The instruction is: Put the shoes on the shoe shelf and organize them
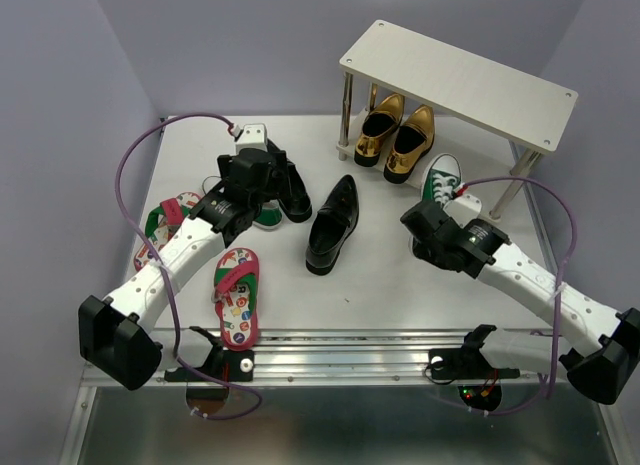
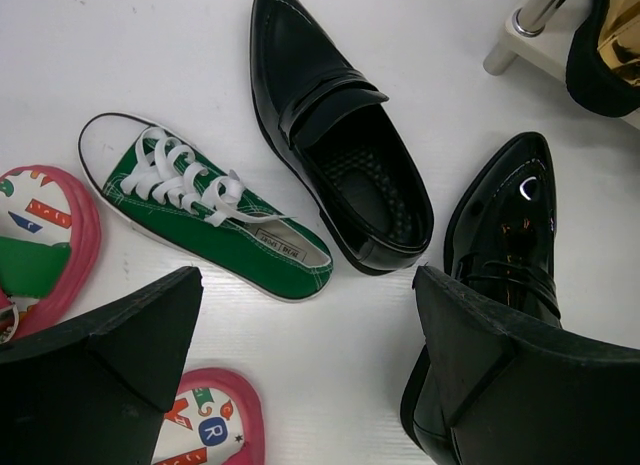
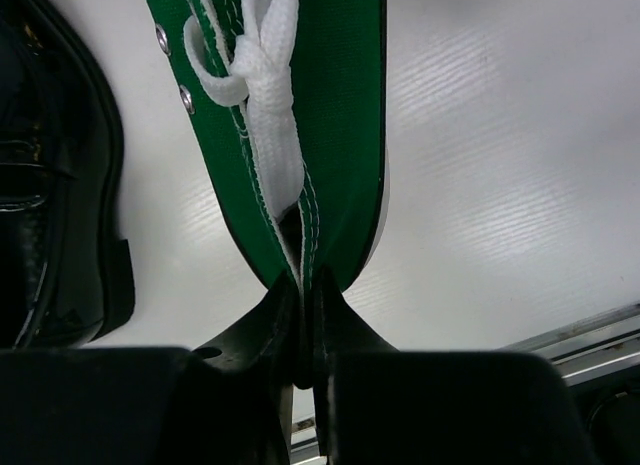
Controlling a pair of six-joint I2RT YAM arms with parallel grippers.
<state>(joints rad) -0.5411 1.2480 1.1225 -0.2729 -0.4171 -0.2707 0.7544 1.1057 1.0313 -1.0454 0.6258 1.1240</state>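
The right gripper (image 3: 305, 300) pinched the green sneaker (image 3: 340, 85) by its heel, toe aimed lengthwise toward the shoe shelf (image 1: 460, 80), while the left gripper (image 2: 308, 277) gaped.

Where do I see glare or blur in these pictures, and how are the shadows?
Top external view: even light, only faint shadows, bright shine on the gold loafers. Left wrist view: sharp, with white glare spots on the toe of one black loafer. Right wrist view: the green sneaker is close and slightly soft.

The white table (image 1: 400, 285) carries red-pink flip-flops (image 1: 238, 295), black loafers (image 1: 333, 225), a green sneaker (image 2: 200, 220) and the shoe shelf (image 1: 460, 80).
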